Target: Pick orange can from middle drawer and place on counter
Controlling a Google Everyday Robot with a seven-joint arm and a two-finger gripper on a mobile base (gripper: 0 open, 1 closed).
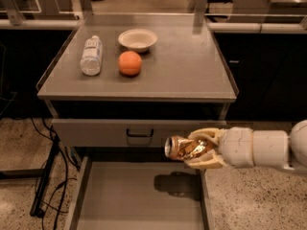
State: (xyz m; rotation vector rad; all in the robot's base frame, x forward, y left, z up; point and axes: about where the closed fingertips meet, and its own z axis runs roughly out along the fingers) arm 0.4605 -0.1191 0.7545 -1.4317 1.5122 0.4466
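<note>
The gripper [195, 150], reaching in from the right, has its fingers clamped on the orange can [180, 147], held sideways in the air above the right side of the open middle drawer [123, 201]. On the counter [192, 66] beyond sit a bottle [91, 55], an orange [130, 63] and a bowl [137, 39].

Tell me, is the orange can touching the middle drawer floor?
Apart. The camera view shows the pincer holding the orange can above the middle drawer, with its shadow separate below.
</note>
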